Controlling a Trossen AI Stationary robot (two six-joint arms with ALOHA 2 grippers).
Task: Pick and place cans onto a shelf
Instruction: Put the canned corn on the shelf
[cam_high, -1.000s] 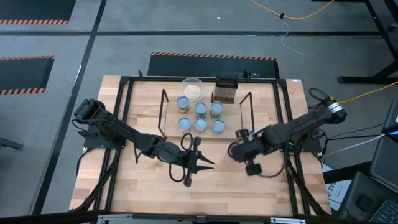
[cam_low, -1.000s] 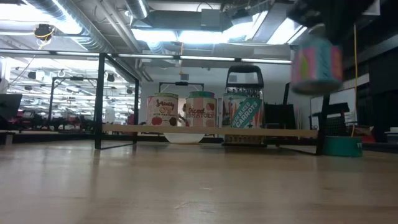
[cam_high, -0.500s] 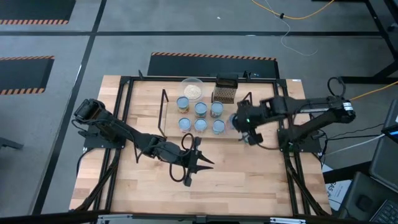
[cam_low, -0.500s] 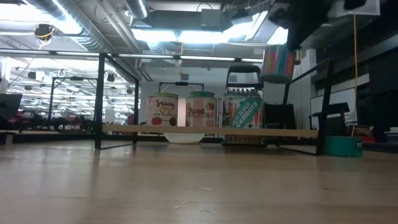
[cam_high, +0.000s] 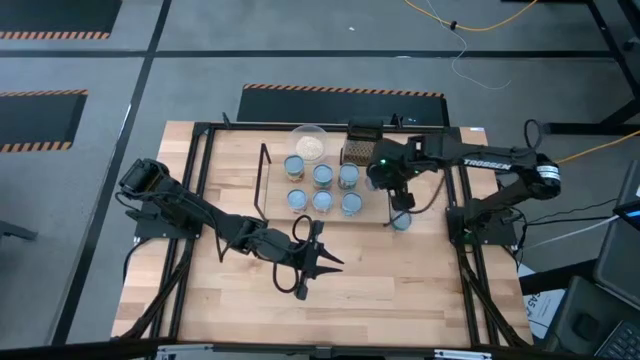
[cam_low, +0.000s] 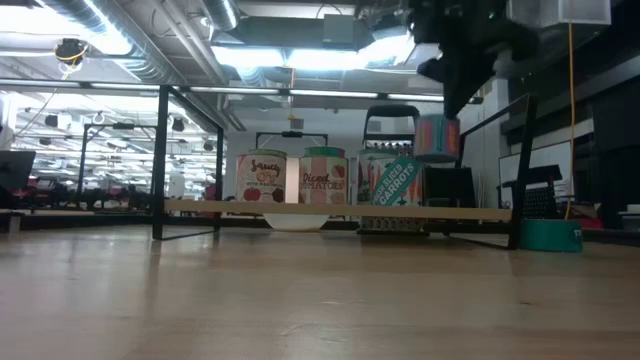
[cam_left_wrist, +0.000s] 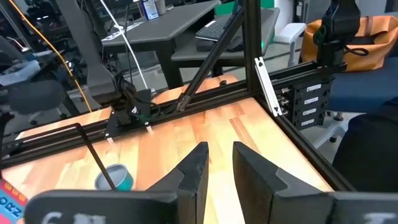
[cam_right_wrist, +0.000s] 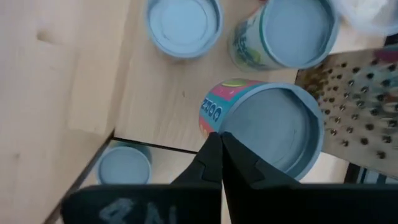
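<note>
Six cans stand on the shelf (cam_high: 335, 190) in two rows, among them one at the near right (cam_high: 351, 204). Another can (cam_high: 401, 221) stands on the table just right of the shelf's right wire frame (cam_high: 397, 185). My right gripper (cam_high: 380, 178) is shut on a further can (cam_right_wrist: 267, 124) above the shelf's far right end; the low view shows that can (cam_low: 437, 137) above the board. My left gripper (cam_high: 315, 272) rests open and empty at the table's middle, near of the shelf; its fingers also show in the left wrist view (cam_left_wrist: 219, 165). My right gripper pinches the can's top rim (cam_right_wrist: 225, 123) at one side between its two fingers, which stand almost together. The fingers come from above, pointing down. The can hangs below them, roughly upright and clear of the shelf board (cam_low: 330, 209).
A clear bowl (cam_high: 309, 143) with whitish contents and a dark mesh box (cam_high: 362, 145) stand just behind the shelf. Black frame rails (cam_high: 455, 200) run along the table's sides. Bare wood lies near of the shelf.
My right gripper has carried its can from the near right of the table toward the far edge, over the shelf's right end, and has risen a little. The arm has swung round as it went. The can stays in its hold.
</note>
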